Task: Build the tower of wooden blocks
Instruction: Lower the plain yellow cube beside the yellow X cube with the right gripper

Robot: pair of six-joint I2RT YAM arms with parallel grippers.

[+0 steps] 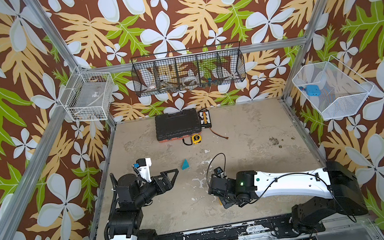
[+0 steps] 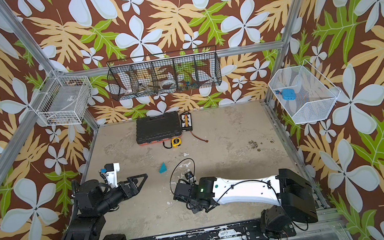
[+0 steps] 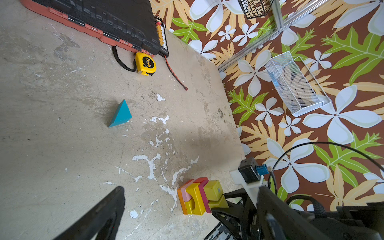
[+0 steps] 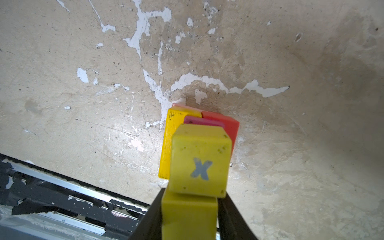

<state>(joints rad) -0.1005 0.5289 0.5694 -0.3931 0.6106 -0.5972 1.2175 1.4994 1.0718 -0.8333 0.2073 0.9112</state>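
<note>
The tower (image 3: 196,197) is a tight stack of orange, pink, yellow, magenta and red wood blocks, with a yellow cube (image 4: 200,160) marked X on its upper layer. My right gripper (image 4: 191,199) points down over it. Its fingers (image 4: 230,209) closely flank a yellow-green block (image 4: 188,216) beside that cube, with a thin gap on one side. In both top views the right wrist (image 1: 219,186) hides the tower. A teal wedge (image 1: 185,164) lies alone on the table. My left gripper (image 1: 175,172) hovers open and empty just left of the wedge.
A black tool case (image 1: 177,124), a yellow tape measure (image 1: 196,138), a small charger board (image 1: 205,118) and a loose brown wire (image 1: 219,134) lie at the back. Wire baskets (image 1: 188,70) hang on the walls. The metal front rail (image 4: 62,193) runs close to the tower.
</note>
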